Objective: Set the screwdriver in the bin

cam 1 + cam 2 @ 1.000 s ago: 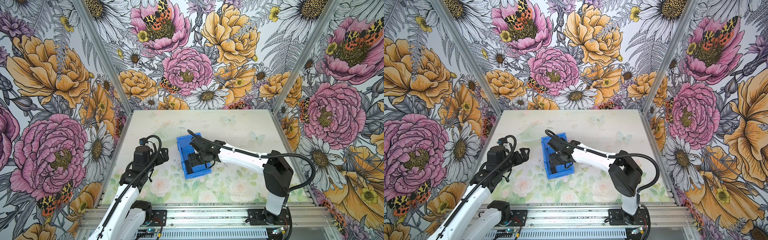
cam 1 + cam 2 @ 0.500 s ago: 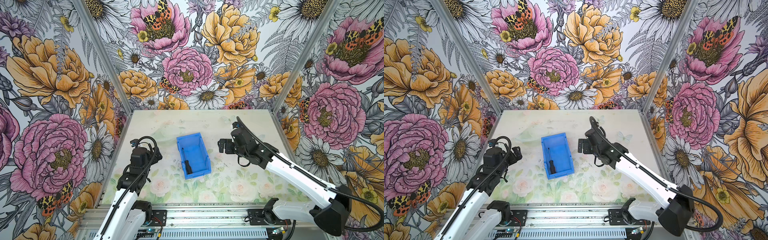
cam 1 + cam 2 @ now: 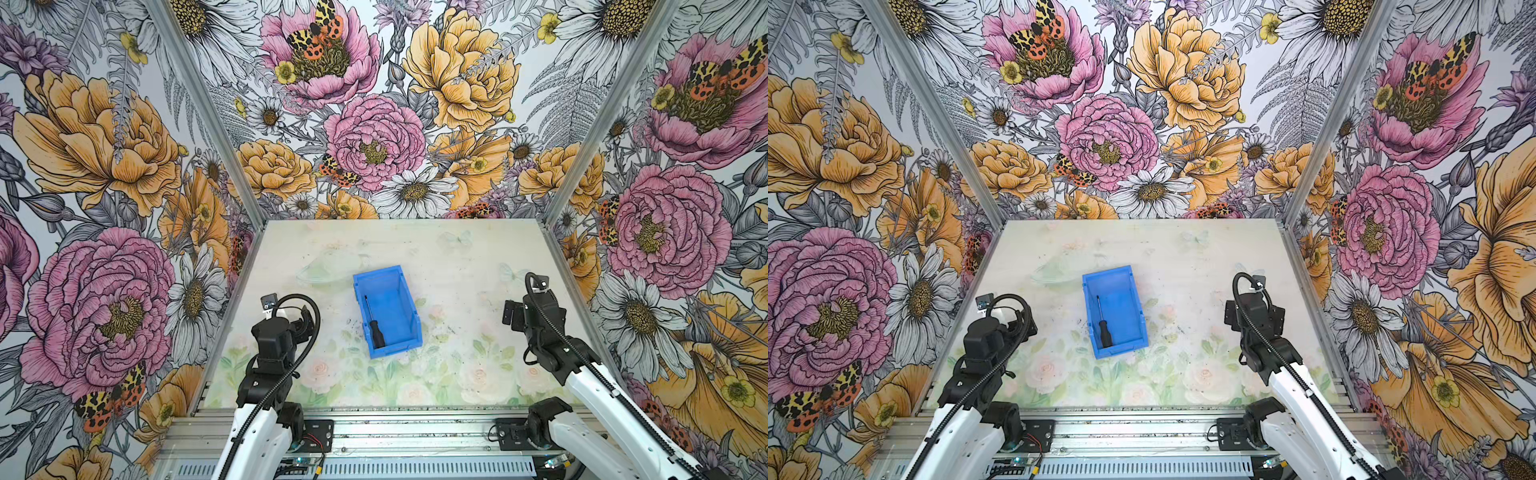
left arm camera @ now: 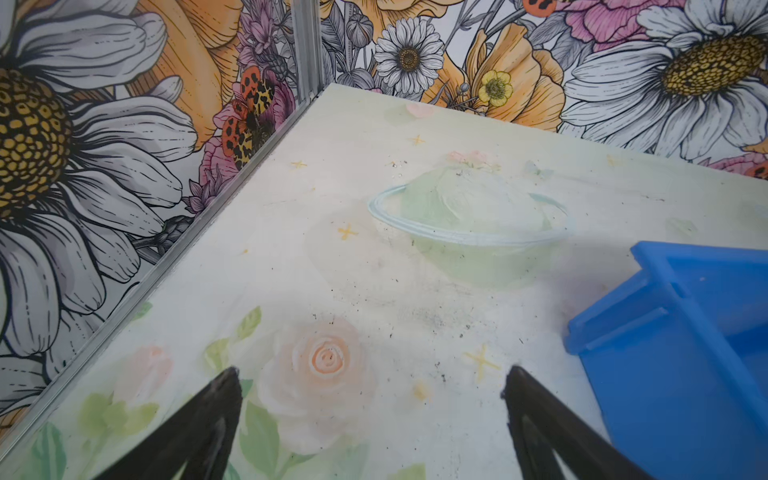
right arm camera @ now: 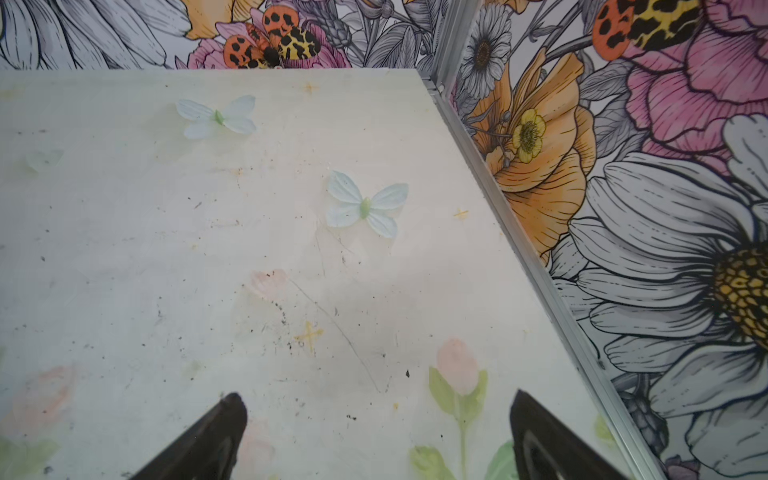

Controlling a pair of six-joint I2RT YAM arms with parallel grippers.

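Risk: small. If an arm swings low over the table (image 3: pixel 457 257), it could bump the bin (image 3: pixel 395 307) and tip the screwdriver (image 3: pixel 372 322) out.
Screwdriver: lies flat inside the bin, well off to the left of the right gripper (image 5: pixel 378 403) and to the right of the left gripper (image 4: pixel 372 382).
Grippers: both spread wide, holding nothing.

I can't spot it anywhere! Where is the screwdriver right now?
In both top views the screwdriver lies inside the bin, along its left wall, with its handle pointing toward the robot.
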